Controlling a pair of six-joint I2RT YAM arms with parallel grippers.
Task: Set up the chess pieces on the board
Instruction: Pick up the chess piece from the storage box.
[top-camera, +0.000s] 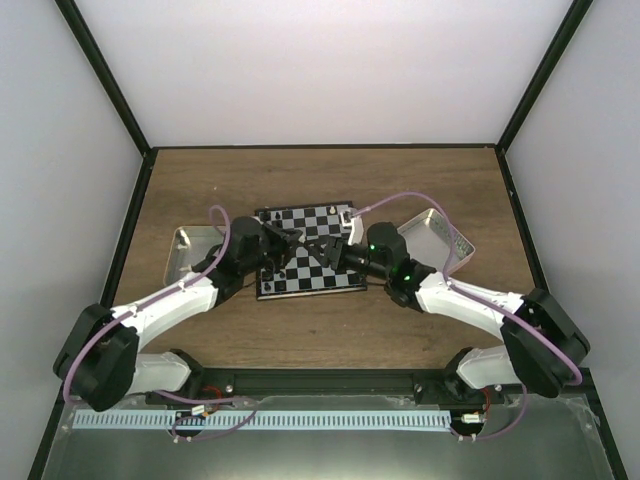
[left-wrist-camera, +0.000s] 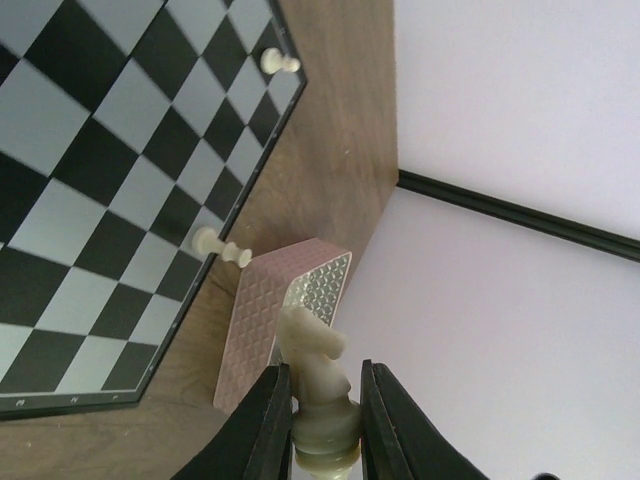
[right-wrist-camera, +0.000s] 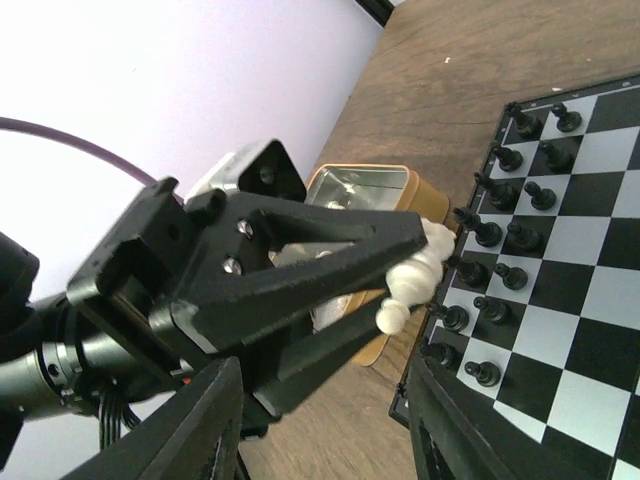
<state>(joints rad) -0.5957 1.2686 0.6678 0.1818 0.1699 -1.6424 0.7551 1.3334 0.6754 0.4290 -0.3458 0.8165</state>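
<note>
left tool (left-wrist-camera: 322, 375) clenches a cream knight (left-wrist-camera: 312, 345) while right tool (right-wrist-camera: 320, 410) gapes released.

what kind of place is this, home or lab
Most likely a lab robot test cell, not a home: white panels in a black frame enclose a wooden table, a left arm and a right arm are bolted at its near edge, with a chessboard between them.

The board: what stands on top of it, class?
Black pieces stand in two rows along one edge of the board; two white pieces sit at the opposite edge. From above, the left gripper, holding a white knight, and the right gripper cover middle squares.
</note>
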